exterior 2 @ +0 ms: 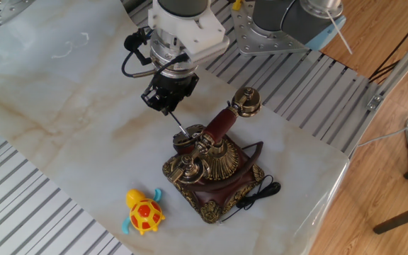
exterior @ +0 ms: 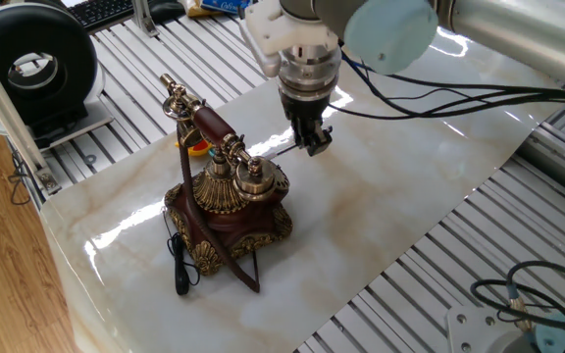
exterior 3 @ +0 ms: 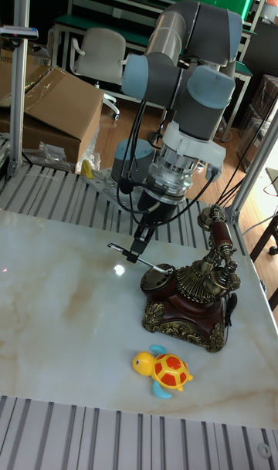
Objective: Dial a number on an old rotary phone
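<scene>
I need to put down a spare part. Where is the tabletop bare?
Bare: the marble beyond the claw, away from the phone, and the stretch before the phone's dial. Crowded: around the phone, pen and turtle toy.

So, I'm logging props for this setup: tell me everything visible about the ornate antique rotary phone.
The ornate red-brown and brass rotary phone stands upright on the marble-look tabletop. It has a filigreed square base, a tall cradle, and a reddish handset with brass ends resting tilted on top. A black cord trails from it onto the table. The slim black-and-silver pen held by the gripper reaches its dial end. A yellow toy turtle lies nearby, apart.
</scene>
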Controlling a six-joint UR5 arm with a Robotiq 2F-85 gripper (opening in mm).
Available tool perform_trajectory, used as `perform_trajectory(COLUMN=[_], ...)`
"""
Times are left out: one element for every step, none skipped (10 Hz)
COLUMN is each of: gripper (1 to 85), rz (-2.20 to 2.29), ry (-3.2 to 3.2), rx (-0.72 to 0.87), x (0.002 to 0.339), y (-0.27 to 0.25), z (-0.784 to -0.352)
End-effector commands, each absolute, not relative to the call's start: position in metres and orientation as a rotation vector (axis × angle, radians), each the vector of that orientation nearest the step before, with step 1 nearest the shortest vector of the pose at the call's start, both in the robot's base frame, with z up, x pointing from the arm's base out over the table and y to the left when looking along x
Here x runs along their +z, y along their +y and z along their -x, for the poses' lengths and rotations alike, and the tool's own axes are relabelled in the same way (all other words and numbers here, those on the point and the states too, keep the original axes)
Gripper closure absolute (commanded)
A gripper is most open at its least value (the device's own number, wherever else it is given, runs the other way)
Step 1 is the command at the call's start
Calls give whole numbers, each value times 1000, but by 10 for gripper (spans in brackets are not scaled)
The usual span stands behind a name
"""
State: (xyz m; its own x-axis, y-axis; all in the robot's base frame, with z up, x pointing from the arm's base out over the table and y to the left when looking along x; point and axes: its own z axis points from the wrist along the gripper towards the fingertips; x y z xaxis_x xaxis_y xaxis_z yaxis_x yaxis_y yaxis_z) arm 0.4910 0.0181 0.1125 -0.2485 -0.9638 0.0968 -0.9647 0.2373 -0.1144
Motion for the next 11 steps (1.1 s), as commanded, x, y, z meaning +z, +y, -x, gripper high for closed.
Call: perform_trajectory(gripper=[843, 843, 843, 843, 843, 843, 843, 843, 843, 843, 843], rz=[-1922, -1920, -1924, -1925, -1929, -1929, -1930, -1945, -1964, -1976, -1992], ry=[-2470, -2467, -2464, -2466, -2463, -2461, -2460, -2451, -2436, -2425, -2416], rx=[236, 241, 241, 238, 238, 226, 219, 224, 225, 205, 188], x=[110, 109, 108, 107, 107, 108, 110, 110, 109, 107, 107], y=[20, 20, 21, 23, 24, 27, 29, 31, 29, 25, 19], z=[-490, -491, -492, -492, -492, -490, -490, -493, -497, -499, -503])
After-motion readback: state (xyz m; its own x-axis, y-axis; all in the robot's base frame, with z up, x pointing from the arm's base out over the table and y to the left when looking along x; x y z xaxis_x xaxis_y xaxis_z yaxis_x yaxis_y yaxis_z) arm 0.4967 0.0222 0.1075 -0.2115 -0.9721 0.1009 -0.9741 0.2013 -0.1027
